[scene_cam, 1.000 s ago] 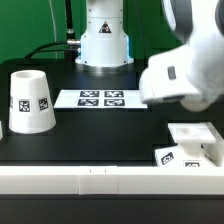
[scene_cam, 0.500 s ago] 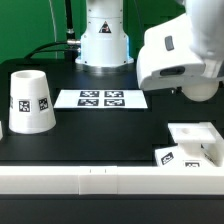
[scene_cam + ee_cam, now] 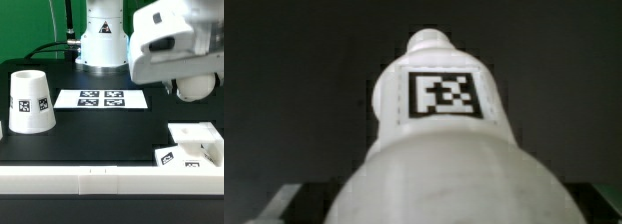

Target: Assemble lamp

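Three lamp parts logged: shade (image 3: 26,100) upright, mouth down, at the exterior view's left; base (image 3: 192,140) flat on the table (image 3: 100,135) at the near right of that view; bulb (image 3: 438,130) off the table, in the gripper (image 3: 434,203). Wrist view: the bulb fills the picture, tagged face up to the camera, narrow end pointing away over dark table. The fingers are mostly hidden behind it, only dark slivers either side of its wide end, so I read the gripper as clamped on the bulb. Step in hand, by my reading: carrying the bulb to the base. Arm (image 3: 170,40) pose: wrist high at the far right of the exterior view, above and behind the base, right of the marker board (image 3: 100,98), well apart from the shade. Next move calls for travel toward the near right, the bulb lined up over the base's raised centre, then a straight descent. Bulb tilt can be seen from here.
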Robot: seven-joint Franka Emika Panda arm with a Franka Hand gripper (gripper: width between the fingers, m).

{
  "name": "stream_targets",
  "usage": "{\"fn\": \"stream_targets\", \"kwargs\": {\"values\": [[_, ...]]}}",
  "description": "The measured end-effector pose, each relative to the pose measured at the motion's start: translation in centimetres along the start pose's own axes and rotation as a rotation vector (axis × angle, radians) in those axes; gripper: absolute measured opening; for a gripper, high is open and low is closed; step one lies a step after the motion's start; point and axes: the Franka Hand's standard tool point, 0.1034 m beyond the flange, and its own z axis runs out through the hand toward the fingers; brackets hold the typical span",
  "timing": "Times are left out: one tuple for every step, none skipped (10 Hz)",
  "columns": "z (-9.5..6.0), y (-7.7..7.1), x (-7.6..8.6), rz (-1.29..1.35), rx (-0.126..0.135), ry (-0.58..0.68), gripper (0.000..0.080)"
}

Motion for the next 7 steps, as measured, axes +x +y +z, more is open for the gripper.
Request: {"fn": "stream_targets", "kwargs": {"values": [[-1.7,-0.3,0.7,-0.006,-0.003,0.091,0.0574],[-2.2,-0.6,0.8,-0.011,-0.008,0.156,0.0574],[-2.2,-0.6,1.2,-0.011,-0.012,0.225,0.0574],[-2.3,-0.5,1.7,-0.011,-0.016,0.317,0.0574],[-2.3,-0.4,1.6,-0.012,-0.021,0.388,0.0574],[-2.5,-0.3,2.0,-0.013,-0.024,0.46,0.0574],[-2.8,-0.1,2.3,-0.024,-0.032,0.551,0.0574]]}}
